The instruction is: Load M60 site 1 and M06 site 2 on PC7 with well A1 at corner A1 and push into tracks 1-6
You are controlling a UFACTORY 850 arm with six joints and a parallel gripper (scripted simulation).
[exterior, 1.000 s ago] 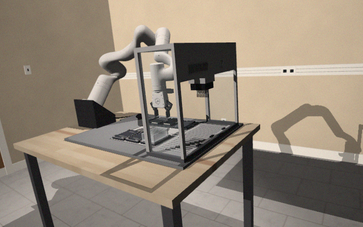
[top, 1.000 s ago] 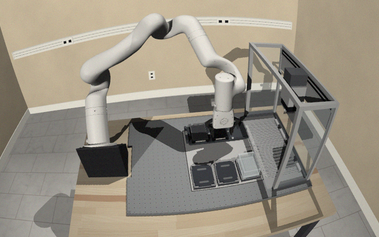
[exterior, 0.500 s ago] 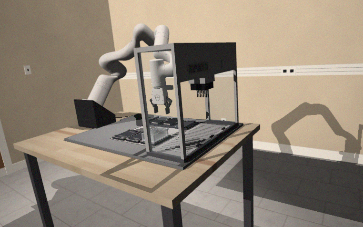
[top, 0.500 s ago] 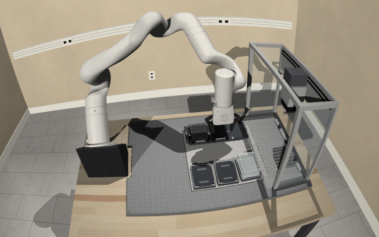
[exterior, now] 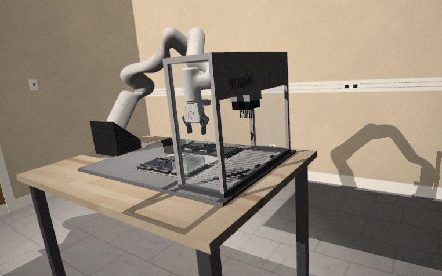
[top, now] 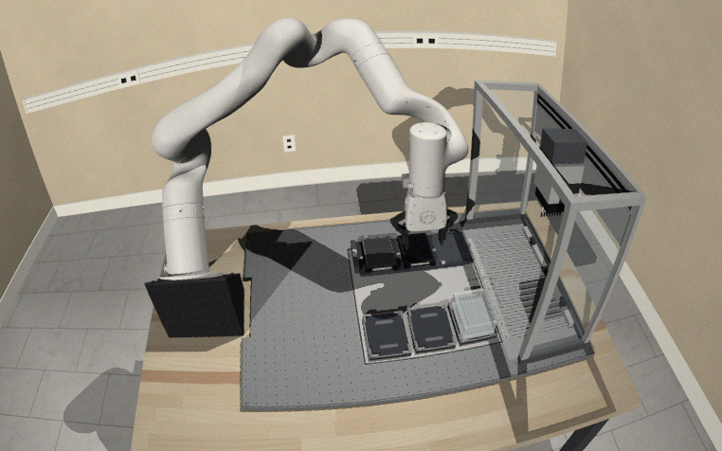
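The plate carrier PC7 point(top: 410, 251) lies on the apron in front of the rails point(top: 512, 280), outside the tracks. It also shows in the exterior view point(exterior: 210, 148). A dark plate sits on its site nearest the arm base point(top: 379, 253) and a second dark plate on the middle site point(top: 418, 249). The site nearest the rails point(top: 456, 244) is bare. My gripper point(top: 423, 229) hangs open and empty well above the middle plate, fingers pointing down point(exterior: 195, 129). The clear deep-well block M09 point(top: 472, 315) sits in nest S3. Nests S1 point(top: 387, 334) and S2 point(top: 432, 328) hold no plate.
The instrument's grey frame point(top: 554, 224) stands over the rails, with a dark pipetting head point(top: 561, 147) high up at the back. Its posts stand close to the carrier's rail end. The arm's black base point(top: 195, 305) is at the left of the table.
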